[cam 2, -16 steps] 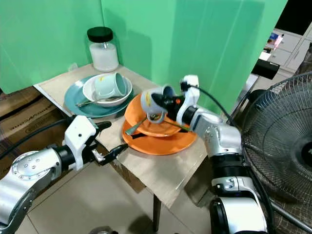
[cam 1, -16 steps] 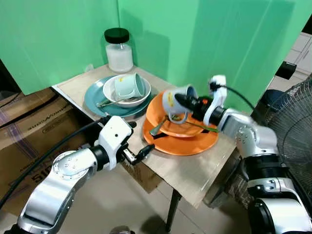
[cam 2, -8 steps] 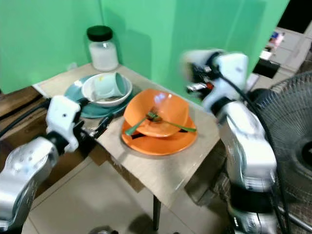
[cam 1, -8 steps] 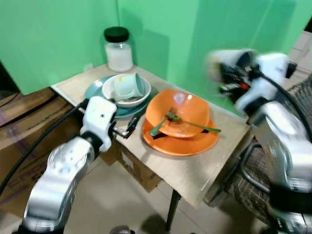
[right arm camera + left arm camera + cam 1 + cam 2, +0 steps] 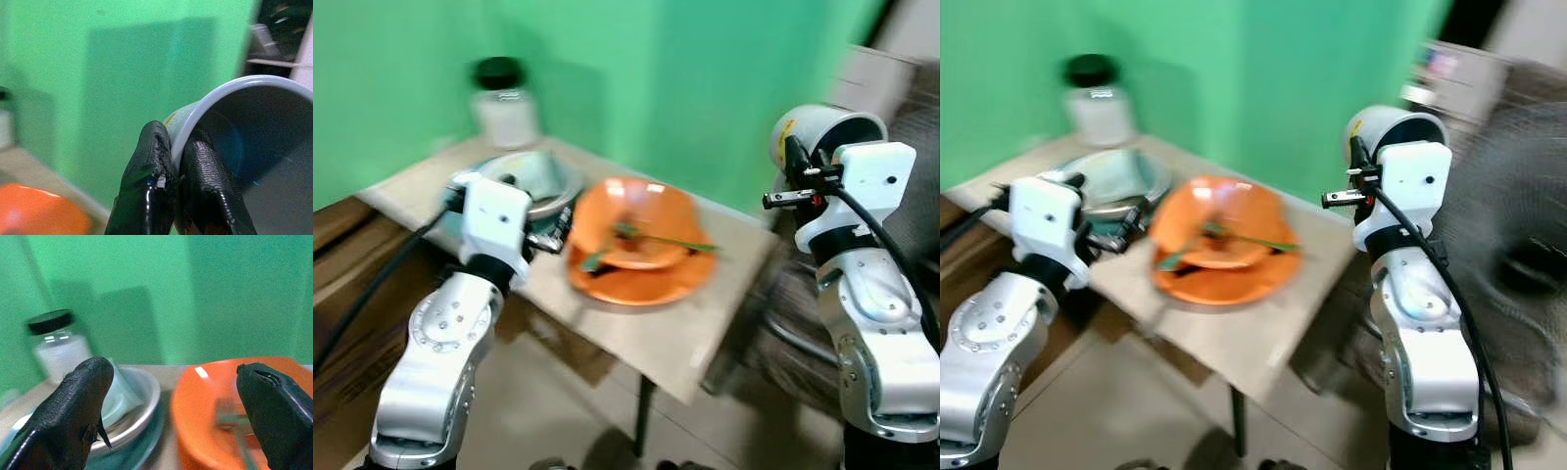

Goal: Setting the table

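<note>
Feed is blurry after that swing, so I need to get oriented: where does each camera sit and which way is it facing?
Left and right eye views: head, looking down at the table; both arms show.
Left wrist view: along the open left gripper at the orange plate and jar.
Right wrist view: along the right gripper pinching the grey cup rim.
Shared: orange plate, green wall.

right gripper (image 5: 178, 193) raised grey cup (image 5: 822, 132) off orange bowl (image 5: 641, 223)
</note>
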Tool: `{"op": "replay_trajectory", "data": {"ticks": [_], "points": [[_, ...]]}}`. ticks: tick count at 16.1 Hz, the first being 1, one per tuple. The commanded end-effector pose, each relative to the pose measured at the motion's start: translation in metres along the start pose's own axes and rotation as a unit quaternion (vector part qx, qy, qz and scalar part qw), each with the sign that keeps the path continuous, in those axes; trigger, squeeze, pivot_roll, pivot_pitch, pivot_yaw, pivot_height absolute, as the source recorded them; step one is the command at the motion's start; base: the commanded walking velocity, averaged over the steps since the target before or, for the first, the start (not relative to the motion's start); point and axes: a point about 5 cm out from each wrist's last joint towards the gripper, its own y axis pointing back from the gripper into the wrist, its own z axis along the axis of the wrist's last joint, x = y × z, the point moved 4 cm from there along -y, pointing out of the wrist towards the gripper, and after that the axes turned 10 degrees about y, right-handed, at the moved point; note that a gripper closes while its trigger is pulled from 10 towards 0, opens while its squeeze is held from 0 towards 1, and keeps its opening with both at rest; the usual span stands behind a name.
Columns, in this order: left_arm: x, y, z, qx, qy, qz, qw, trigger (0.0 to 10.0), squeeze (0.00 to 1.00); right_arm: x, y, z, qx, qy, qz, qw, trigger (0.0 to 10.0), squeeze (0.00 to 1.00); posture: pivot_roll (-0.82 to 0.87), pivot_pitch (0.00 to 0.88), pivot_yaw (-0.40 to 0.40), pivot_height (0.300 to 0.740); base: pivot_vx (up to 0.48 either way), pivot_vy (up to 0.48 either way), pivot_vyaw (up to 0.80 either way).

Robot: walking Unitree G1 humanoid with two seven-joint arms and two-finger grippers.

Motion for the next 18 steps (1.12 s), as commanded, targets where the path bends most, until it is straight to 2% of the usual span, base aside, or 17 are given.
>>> {"op": "replay_trajectory", "data": {"ticks": [1, 4, 6, 8, 11, 16, 18], "points": [[0.002, 0.003, -0.001, 0.002, -0.004, 0.010, 1.000, 10.0, 0.00, 0.005, -0.001, 0.008, -0.019, 0.016, 0.009, 1.000, 10.0, 0.00, 0.14, 0.000, -0.034, 0.740, 0.000, 0.000, -0.80], [0.005, 0.010, -0.004, 0.010, -0.006, 0.023, 1.000, 10.0, 0.00, 0.015, -0.003, 0.009, -0.020, 0.014, 0.038, 0.999, 10.0, 0.00, 0.16, 0.000, -0.074, 0.740, 0.000, 0.000, -0.80], [0.006, 0.014, -0.005, 0.011, -0.013, 0.033, 0.999, 10.0, 0.00, 0.017, -0.003, 0.002, -0.006, 0.006, 0.044, 0.999, 10.0, 0.00, 0.17, 0.000, -0.091, 0.740, 0.000, 0.000, -0.80], [0.008, 0.009, 0.002, -0.007, -0.008, 0.041, 0.999, 10.0, 0.00, 0.016, -0.008, -0.009, 0.018, -0.017, 0.028, 0.999, 10.0, 0.00, 0.19, 0.000, -0.102, 0.740, 0.000, 0.000, -0.80], [0.005, 0.003, 0.002, -0.006, -0.015, 0.030, 0.999, 10.0, 0.00, 0.018, -0.011, -0.011, 0.022, -0.007, 0.027, 0.999, 10.0, 0.00, 0.17, 0.000, -0.083, 0.740, 0.000, 0.000, -0.80], [-0.005, -0.001, -0.013, 0.024, -0.015, 0.011, 1.000, 10.0, 0.00, 0.017, 0.000, -0.026, 0.066, 0.006, 0.022, 0.998, 10.0, 0.00, 0.13, 0.000, -0.042, 0.740, 0.000, 0.000, -0.80], [-0.006, -0.005, -0.011, 0.020, -0.011, 0.003, 1.000, 10.0, 0.00, 0.019, -0.001, -0.030, 0.076, 0.004, 0.021, 0.997, 10.0, 0.00, 0.13, 0.000, -0.035, 0.740, 0.000, 0.000, -0.80]]}}
